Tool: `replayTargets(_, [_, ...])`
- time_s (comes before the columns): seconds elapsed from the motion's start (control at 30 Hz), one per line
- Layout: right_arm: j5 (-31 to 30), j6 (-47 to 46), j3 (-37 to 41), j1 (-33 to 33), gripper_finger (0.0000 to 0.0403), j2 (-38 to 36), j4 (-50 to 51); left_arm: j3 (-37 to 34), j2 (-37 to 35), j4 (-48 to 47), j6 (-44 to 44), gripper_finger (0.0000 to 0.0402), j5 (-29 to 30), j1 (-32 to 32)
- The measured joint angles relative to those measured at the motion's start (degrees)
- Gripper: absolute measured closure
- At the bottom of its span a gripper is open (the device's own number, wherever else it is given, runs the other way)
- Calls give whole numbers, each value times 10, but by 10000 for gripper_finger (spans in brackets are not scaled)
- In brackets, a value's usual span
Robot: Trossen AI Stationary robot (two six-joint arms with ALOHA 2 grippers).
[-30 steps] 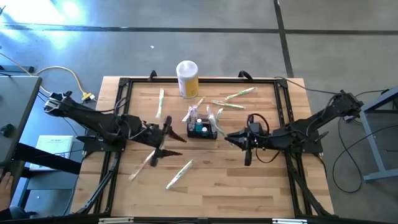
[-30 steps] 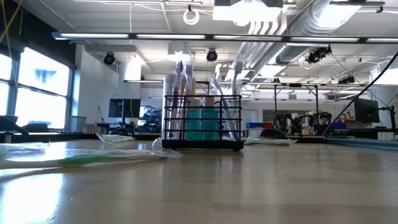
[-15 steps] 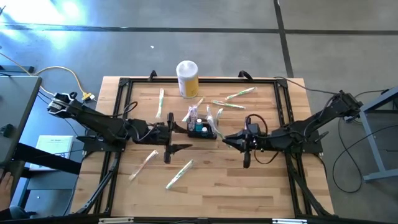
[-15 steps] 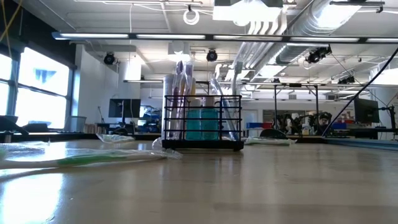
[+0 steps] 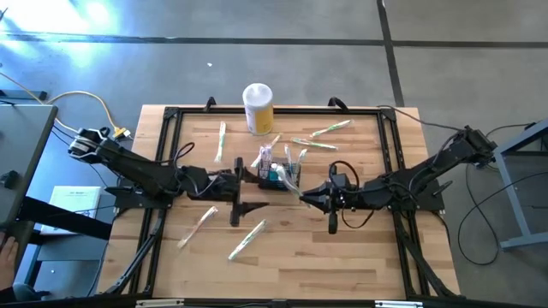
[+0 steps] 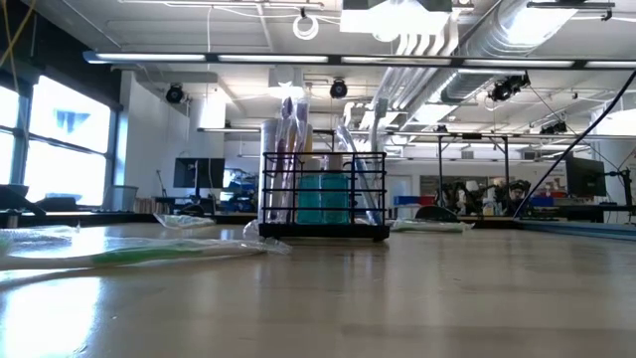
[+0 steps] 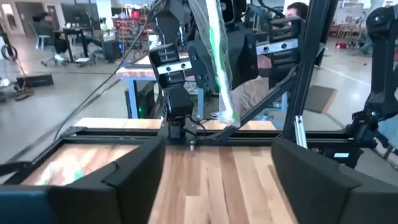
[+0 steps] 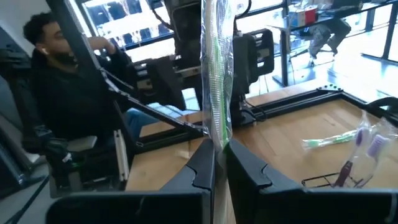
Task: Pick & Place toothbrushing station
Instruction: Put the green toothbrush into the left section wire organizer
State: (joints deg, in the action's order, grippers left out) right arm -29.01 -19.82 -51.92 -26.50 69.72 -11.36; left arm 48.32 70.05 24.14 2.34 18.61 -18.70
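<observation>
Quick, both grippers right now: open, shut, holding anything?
Left gripper: open, holding nothing, beside the black wire basket.
Right gripper: shut on a wrapped green toothbrush.

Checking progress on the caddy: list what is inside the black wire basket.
In the black wire basket stand a teal container and several clear-wrapped toothbrushes, their tops poking above the rim. Their lower ends and the basket floor are hidden by the container and mesh, so an exact count cannot be made.

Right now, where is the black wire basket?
In the high view the black wire basket sits mid-table, just below the yellow-and-white canister, between both arms.
</observation>
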Motion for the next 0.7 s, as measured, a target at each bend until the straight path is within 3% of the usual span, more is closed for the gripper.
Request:
replayTargets(0.23, [28, -3, 0, 14, 390, 11, -10, 0, 4, -3, 10, 57, -4, 0])
replayTargets(0.7, [95, -24, 0, 38, 390, 57, -43, 1, 37, -3, 27, 54, -32, 0])
